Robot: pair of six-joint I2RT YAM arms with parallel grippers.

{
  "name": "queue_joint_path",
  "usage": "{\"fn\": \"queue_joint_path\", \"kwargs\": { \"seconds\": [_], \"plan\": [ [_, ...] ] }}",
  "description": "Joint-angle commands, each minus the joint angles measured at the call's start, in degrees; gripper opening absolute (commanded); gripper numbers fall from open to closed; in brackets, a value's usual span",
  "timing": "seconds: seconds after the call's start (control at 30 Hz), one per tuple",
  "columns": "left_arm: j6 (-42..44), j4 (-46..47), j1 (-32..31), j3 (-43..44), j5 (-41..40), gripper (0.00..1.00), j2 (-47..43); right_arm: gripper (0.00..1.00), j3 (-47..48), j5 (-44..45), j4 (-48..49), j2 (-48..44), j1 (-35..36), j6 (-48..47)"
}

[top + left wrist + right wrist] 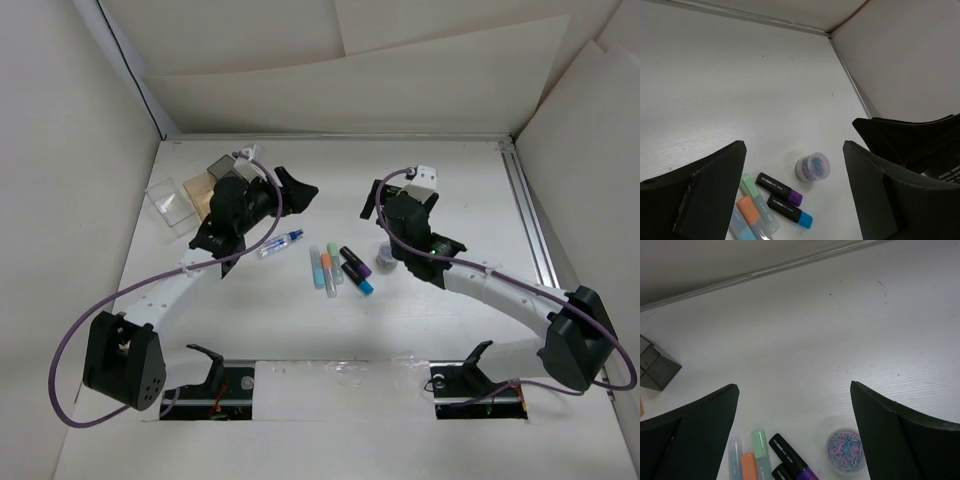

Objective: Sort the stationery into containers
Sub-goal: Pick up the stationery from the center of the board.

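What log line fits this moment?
left gripper open, empty | right gripper open, empty | markers loose, unsorted | boxes far left

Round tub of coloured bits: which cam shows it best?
Left wrist: the round tub sits whole, wall and coloured contents visible. Right wrist sees it top-down near the bottom edge. Top external: tiny, no detail.

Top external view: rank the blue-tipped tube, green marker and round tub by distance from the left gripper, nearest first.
From the left gripper:
1. blue-tipped tube, just on its near side, slightly left.
2. green marker, further toward the near edge and to the right.
3. round tub, farthest, well off to the right.
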Motion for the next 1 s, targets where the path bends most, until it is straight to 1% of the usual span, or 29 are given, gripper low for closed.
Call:
{"fn": "queue_joint_path", "kwargs": {
  "seconds": [0.0,0.07,0.13,0.17,0.2,0.23,0.27,0.3,0.33,0.37,0.43,0.47,0.5,0.53,0.57,0.6,0.63,0.67,0.7,0.77,0.87,0.97],
  "plan": [
    [1.57,0.0,-0.02,3.67,-0.44,0.77,-2.3,0.99,-0.56,1.12,0.69,-1.63,-0.35,0.5],
    [3.14,-2.19,-0.02,1.84,-1.75,0.78,-3.69,0.99,-0.56,1.12,0.69,-1.63,-0.35,0.5],
    [5.08,-6.84,-2.73,0.69,-9.64,0.78,-4.75,0.99,-0.56,1.12,0.69,-1.63,-0.35,0.5],
    [5.87,-8.16,-4.05,0.07,-12.72,0.73,-5.28,0.99,-0.56,0.6,0.69,-1.63,-0.35,0.5],
    [5.88,-10.35,-6.24,-1.33,-15.27,0.64,-6.07,0.93,-0.56,0.6,0.69,-1.63,-0.35,0.5],
    [5.88,-11.5,-6.26,-1.95,-17.82,0.54,-6.08,0.86,-0.56,0.6,0.69,-1.63,-0.35,0.5],
    [5.88,-12.3,-6.26,-2.56,-17.85,0.43,-6.08,0.73,-0.56,0.6,0.69,-1.63,-0.35,0.5],
    [5.88,-13.7,-6.26,-3.7,-18.63,0.06,-6.08,0.38,-0.56,0.6,0.69,-1.63,-0.35,1.03],
    [6.4,-14.23,-6.26,-4.23,-19.25,0.0,-6.08,0.26,-0.56,0.6,0.69,-1.63,-0.35,1.03],
    [6.41,-14.76,-6.26,-4.24,-20.64,0.0,-6.08,0.17,-0.56,0.6,0.69,-1.63,-0.35,1.03],
    [7.2,-15.37,-8.18,-4.76,-22.67,0.0,-5.29,0.02,-0.56,0.6,0.69,-2.16,-0.35,1.55],
    [8.42,-16.16,-9.15,-4.24,-25.9,0.03,-4.76,0.02,-0.56,0.6,0.69,-2.68,-0.35,1.56],
    [8.43,-17.13,-10.29,-3.63,-28.11,0.09,-3.89,0.04,-1.09,0.6,0.69,-2.69,-0.35,1.56],
    [9.39,-18.09,-12.83,-2.41,-30.48,0.17,-1.88,0.09,-1.09,0.6,0.69,-2.69,-0.35,1.56],
    [10.01,-19.32,-13.98,-1.87,-32.85,0.32,-0.73,0.27,-1.09,0.6,0.69,-2.69,-0.35,1.56],
    [10.88,-19.33,-14.86,-1.34,-35.31,0.38,0.42,0.35,-1.09,0.08,0.69,-2.69,-0.35,1.56],
    [11.41,-20.2,-14.87,-1.34,-36.12,0.44,2.52,0.44,-1.09,-0.45,0.69,-2.16,-0.35,1.56],
    [12.11,-19.6,-15.4,-0.64,-36.13,0.47,3.41,0.57,-1.09,-0.46,0.69,-1.46,-0.35,1.56],
    [12.73,-19.08,-15.4,-0.64,-35.52,0.5,4.29,0.61,-1.09,-1.15,0.69,-1.46,-0.35,1.56],
    [12.74,-19.07,-15.4,-0.64,-36.12,0.5,6.65,0.62,-0.57,-1.16,0.69,-0.84,-0.88,1.56],
    [12.74,-19.59,-15.4,0.85,-38.41,0.52,10.43,0.62,-0.56,-1.69,0.69,-0.84,-0.88,1.56],
    [12.74,-19.6,-14.26,1.91,-38.41,0.52,13.51,0.62,-0.56,-2.82,0.69,-0.84,-0.88,1.56]
  ]
}}
